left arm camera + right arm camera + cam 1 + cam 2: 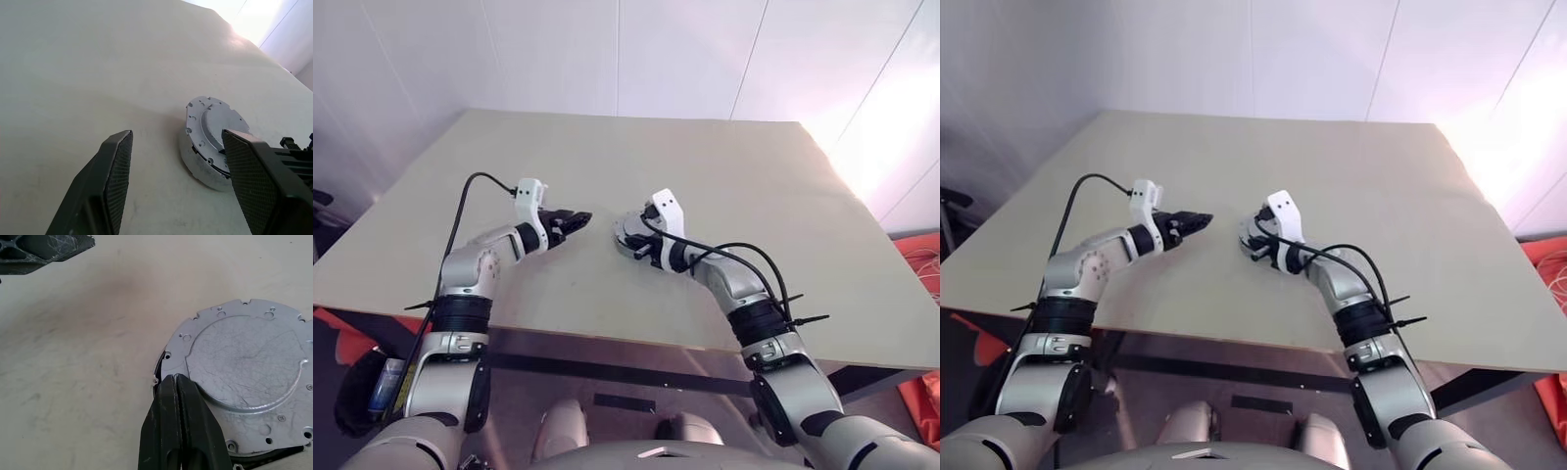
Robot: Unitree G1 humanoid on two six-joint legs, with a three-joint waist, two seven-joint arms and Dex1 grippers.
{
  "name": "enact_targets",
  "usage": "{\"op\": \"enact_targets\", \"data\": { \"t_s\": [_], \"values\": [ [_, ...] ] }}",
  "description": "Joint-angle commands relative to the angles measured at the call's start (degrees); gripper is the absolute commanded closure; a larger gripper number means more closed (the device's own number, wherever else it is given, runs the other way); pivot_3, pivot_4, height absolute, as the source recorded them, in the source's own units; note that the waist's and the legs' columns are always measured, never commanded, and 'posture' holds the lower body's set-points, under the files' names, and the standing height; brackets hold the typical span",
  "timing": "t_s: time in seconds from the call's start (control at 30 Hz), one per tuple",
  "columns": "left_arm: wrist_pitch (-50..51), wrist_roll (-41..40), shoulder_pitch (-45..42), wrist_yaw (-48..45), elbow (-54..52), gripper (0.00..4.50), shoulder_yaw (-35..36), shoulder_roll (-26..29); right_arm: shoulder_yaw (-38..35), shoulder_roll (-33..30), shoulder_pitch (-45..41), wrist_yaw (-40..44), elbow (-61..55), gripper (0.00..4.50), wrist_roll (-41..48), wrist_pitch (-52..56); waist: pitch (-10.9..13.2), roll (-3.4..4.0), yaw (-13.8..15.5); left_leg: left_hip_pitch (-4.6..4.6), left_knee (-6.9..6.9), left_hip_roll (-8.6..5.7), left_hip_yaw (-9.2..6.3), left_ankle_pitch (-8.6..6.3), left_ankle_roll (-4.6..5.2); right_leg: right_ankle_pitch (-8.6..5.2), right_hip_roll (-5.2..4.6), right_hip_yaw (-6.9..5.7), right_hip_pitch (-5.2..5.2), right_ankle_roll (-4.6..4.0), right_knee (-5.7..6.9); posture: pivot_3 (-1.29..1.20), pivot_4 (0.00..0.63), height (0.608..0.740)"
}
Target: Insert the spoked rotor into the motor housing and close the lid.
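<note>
Nearest the cam, low center of the head views, both my arms reach up onto the table (724, 157). Left gripper (576, 221) sits center-left of frame, fingers (113, 171) spread roughly halfway apart, nothing between them, hovering well above the tabletop and pointing toward the stack. Right gripper (181, 396) is center frame, fingers pressed fully together, holding nothing; tips rest on or just over the near edge of the lid (244, 372), can't tell for sure if touching.

Lid sits on top of the motor housing (195, 164), center of frame in head views, just beyond the right gripper. Silvery plate w/ small rim holes and a raised round center. In right wrist view a dark sliver shows under the lid at its lower-left and lower-right edge, so I judge it's laid on but maybe a bit off-center or not seated flush. Left wrist view also shows it slightly tilted vs the pale housing wall.

Spoked rotor: presumably already inside under the lid, can't confirm.

Progress, my read: insert prob done, lid placed, what's left is nudging/pressing it down so it seats. Far side of table is bare up to the wall.
</note>
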Motion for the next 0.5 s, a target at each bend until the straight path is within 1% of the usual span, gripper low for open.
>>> {"op": "enact_targets", "data": {
  "t_s": [0.03, 0.1, 0.17, 0.23, 0.27, 0.4, 0.5],
  "values": [
    [-1.3, -0.2, -1.5, -0.3, -1.0, 1.44, 0.4, 0.1, -1.8, -1.1, 1.3, 1.5, -2.9, 4.48, 1.1, -1.2, 0.0, -0.01, 0.0, -0.04, -0.02, 0.01, 0.00, 0.01, -0.01, 0.02, 0.00, 0.00, 0.00, 0.04, -0.06, 0.00, 0.000, 0.740],
    [-1.4, -0.1, -1.7, -0.4, -0.8, 1.44, 0.1, 0.1, -2.7, -1.4, 1.3, 2.6, -6.1, 4.48, 1.8, -3.6, 0.0, -0.01, 0.1, -0.20, -0.03, 0.01, 0.01, 0.02, -0.02, 0.08, 0.00, 0.00, -0.07, 0.12, -0.11, 0.00, 0.000, 0.740],
    [-1.7, 0.1, -1.7, -0.7, -0.6, 1.44, -0.1, 0.1, -3.1, -2.1, 0.9, 3.4, -9.0, 4.48, 2.2, -4.5, 0.0, -0.01, 0.1, -0.58, -0.02, 0.01, 0.02, 0.04, -0.01, 0.19, 0.00, 0.01, -0.39, 0.19, -0.07, 0.00, 0.000, 0.740],
    [-1.9, 0.2, -1.6, -0.9, -0.7, 1.44, -0.2, 0.2, -4.0, -2.7, -0.2, 3.7, -11.2, 4.48, 2.8, -4.7, 0.0, -0.04, 0.1, -1.04, 0.06, -0.03, 0.05, 0.17, 0.01, 0.67, 0.00, 0.04, -0.89, -0.28, 0.22, 0.00, 0.000, 0.740],
    [-1.9, 0.2, -1.6, -0.9, -0.7, 1.44, -0.3, 0.3, -4.4, -2.8, -0.5, 3.7, -11.8, 4.48, 3.0, -4.7, 0.0, -0.04, 0.1, -1.16, 0.12, -0.03, 0.06, 0.15, 0.05, 0.57, 0.00, 0.08, -1.11, -0.35, 0.51, 0.00, 0.000, 0.740],
    [-2.6, 0.5, -1.7, -1.8, 0.0, 1.44, -0.2, 0.8, -6.0, -3.0, -3.0, 3.6, -12.8, 4.48, 3.7, -5.4, 0.0, -0.04, 0.1, -2.10, 0.11, 0.11, 0.02, 0.20, 0.06, 0.39, 0.18, 0.05, -2.13, -0.49, 0.78, 0.00, 0.000, 0.740],
    [-2.7, 0.5, -1.7, -2.2, 0.1, 1.44, -0.1, 1.2, -6.2, -2.6, -4.3, 3.4, -10.1, 4.48, 3.0, -6.7, 0.0, -0.04, 0.0, -2.22, 0.12, 0.14, 0.02, 0.20, 0.11, 0.37, 0.20, 0.05, -2.28, -0.53, 0.76, 0.00, 0.000, 0.740]
  ]
}}
